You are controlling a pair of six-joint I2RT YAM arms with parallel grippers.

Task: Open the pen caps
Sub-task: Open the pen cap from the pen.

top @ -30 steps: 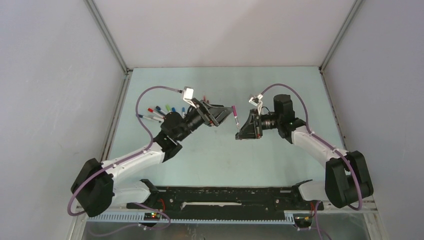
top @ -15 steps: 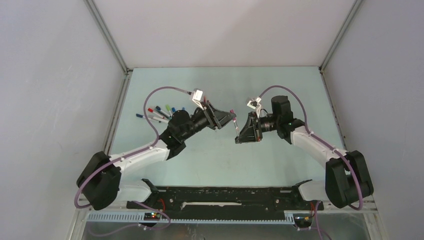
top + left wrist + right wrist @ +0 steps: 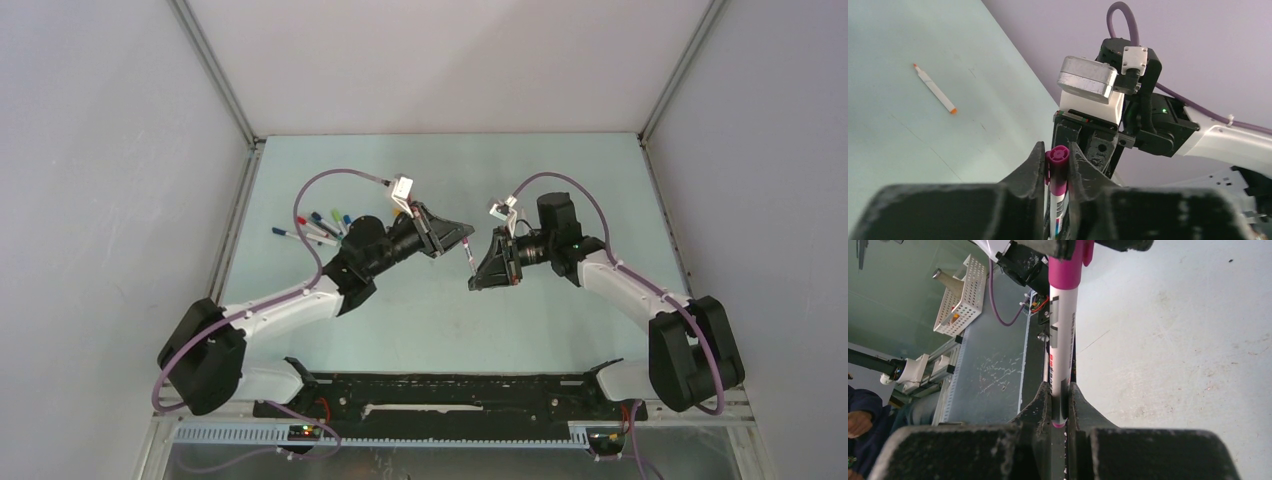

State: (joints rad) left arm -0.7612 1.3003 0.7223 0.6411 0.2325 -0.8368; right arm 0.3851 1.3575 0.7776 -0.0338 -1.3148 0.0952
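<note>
Left pincer nips the magenta cap; right pincer clamps tight on the pen barrel.

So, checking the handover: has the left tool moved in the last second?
Yes. The left tool shifted right, away from the loose pens, and closed on the magenta cap.

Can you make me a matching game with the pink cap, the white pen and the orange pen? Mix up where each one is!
Things:
1. pink cap
2. white pen barrel
3. orange-tipped pen

Places:
A. lying alone on the table
B. pinched by the left gripper
C. pinched by the right gripper

Pairs: 1-B, 2-C, 3-A
</note>
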